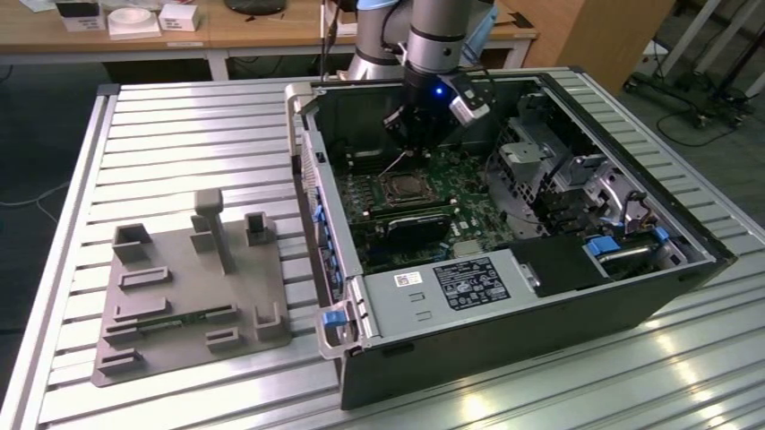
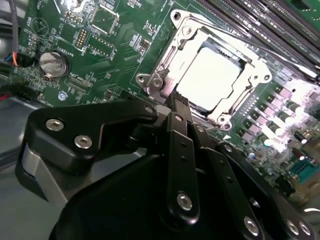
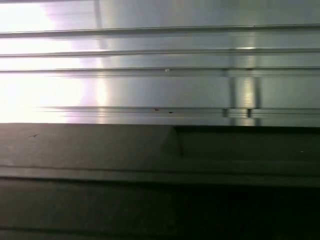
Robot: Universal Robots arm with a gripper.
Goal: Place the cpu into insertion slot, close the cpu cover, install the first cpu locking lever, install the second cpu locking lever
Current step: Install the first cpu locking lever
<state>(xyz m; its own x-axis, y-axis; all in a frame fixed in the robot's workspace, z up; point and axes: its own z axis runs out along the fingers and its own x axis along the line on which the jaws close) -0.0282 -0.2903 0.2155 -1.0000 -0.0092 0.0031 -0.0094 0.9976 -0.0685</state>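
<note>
Inside the open computer case (image 1: 669, 287), the cpu (image 2: 210, 80) lies flat in the insertion slot (image 1: 400, 186), its pale metal top showing. The silver cpu cover (image 2: 165, 55) is folded down around it. A thin wire lever (image 1: 390, 163) slants up from the slot's far edge toward my gripper. My gripper (image 2: 174, 100) hangs just above that edge of the slot, its black fingers (image 2: 180, 150) drawn together at the tips. They do not pinch the lever. In the exterior view my gripper (image 1: 413, 139) is low over the green board.
Long black memory slots (image 2: 260, 20) run beside the slot, and a coin battery (image 2: 53, 63) sits on the board. The case walls (image 1: 308, 170), a drive cage (image 1: 538, 152) and a power supply (image 1: 460, 282) hem in the board. A grey fixture plate (image 1: 179, 287) lies on the slatted table (image 3: 150, 75).
</note>
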